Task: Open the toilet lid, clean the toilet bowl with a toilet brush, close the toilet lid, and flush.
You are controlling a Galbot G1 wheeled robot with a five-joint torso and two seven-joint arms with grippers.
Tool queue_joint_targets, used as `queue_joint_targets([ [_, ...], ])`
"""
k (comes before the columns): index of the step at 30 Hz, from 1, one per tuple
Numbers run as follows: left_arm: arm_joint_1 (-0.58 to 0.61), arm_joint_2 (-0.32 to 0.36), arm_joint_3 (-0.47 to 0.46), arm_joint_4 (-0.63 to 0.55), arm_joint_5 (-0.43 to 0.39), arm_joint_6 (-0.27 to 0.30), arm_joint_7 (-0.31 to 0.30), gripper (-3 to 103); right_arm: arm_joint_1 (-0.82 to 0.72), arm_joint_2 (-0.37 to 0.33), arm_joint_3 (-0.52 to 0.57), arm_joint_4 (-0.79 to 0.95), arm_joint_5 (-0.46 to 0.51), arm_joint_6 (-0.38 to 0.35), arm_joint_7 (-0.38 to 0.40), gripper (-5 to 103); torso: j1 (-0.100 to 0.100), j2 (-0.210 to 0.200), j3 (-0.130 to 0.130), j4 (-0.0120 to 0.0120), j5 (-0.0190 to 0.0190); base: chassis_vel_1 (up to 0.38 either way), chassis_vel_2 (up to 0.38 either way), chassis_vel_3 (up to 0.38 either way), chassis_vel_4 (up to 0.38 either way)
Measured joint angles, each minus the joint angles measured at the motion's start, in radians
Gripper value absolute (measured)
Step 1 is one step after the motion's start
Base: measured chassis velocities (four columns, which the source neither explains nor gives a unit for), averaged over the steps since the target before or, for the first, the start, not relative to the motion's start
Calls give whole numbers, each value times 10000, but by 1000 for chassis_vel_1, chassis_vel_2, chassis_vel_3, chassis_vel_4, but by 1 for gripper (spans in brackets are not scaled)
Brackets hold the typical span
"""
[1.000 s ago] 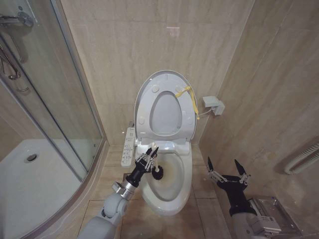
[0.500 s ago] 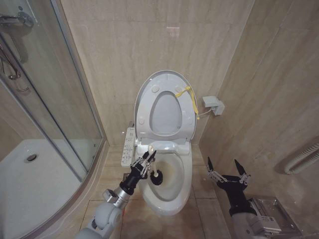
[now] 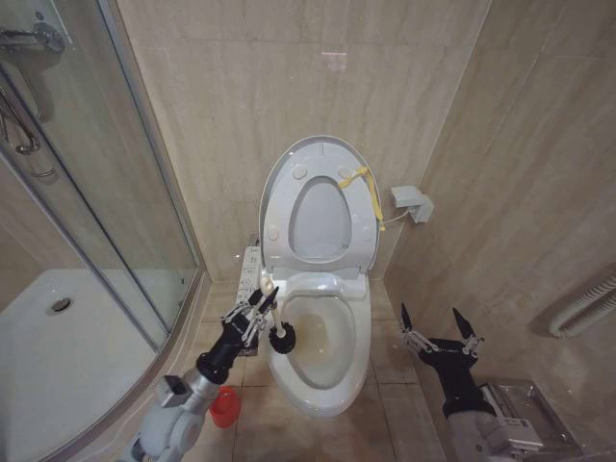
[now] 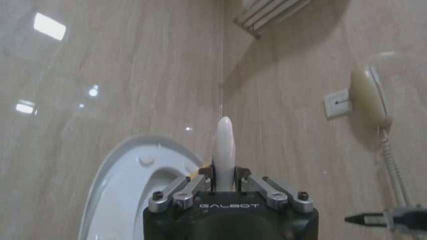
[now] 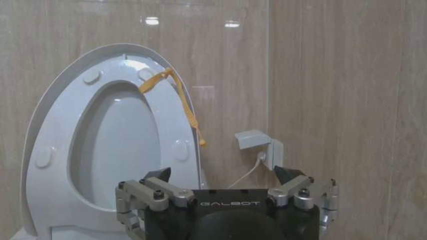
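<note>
White toilet lid with yellow cord, white toilet bowl, dark-headed toilet brush, red cup.

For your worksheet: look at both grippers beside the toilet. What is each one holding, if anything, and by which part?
The left gripper holds the toilet brush by its white handle, whose tip pokes past the fingers. The right gripper is open and holds nothing.

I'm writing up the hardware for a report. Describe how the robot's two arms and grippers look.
Both arms have light grey rounded links ending in black wrist sections. The left gripper and right gripper each carry slim, dark, pointed fingers on silver metal linkages fixed with black screws. The black gripper housing bears white GALBOT lettering, seen in both wrist views. By the right arm's forearm there is a bare metal bracket.
</note>
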Motion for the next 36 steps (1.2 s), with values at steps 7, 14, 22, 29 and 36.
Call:
queue_joint_targets([
  [7, 619, 218, -862, -923, 140, 140, -251, 20, 0, 0, -1, 0, 0, 0, 0, 100, 0, 0, 0, -1, 0, 0, 0, 0, 0],
  [14, 1587, -212, -1906, -1661, 459, 341, -879, 20, 0, 0, -1, -1, 0, 0, 0, 100, 0, 0, 0, -1, 2, 0, 0, 0, 0],
  [22, 2889, -1326, -2769, -1641, 1051, 187, -1304, 20, 0, 0, 0, 0, 0, 0, 0, 100, 0, 0, 0, 1, 3, 0, 0, 0, 0],
  [29, 3187, -2033, -3322, -185, 1358, -519, -1745, 20, 0, 0, 0, 0, 0, 0, 0, 100, 0, 0, 0, 2, 1, 0, 0, 0, 0],
  [36, 2425, -2096, -3357, 2202, 1348, -1095, -2145, 20, 0, 0, -1, 0, 0, 0, 0, 100, 0, -1, 1, -1, 2, 0, 0, 0, 0],
])
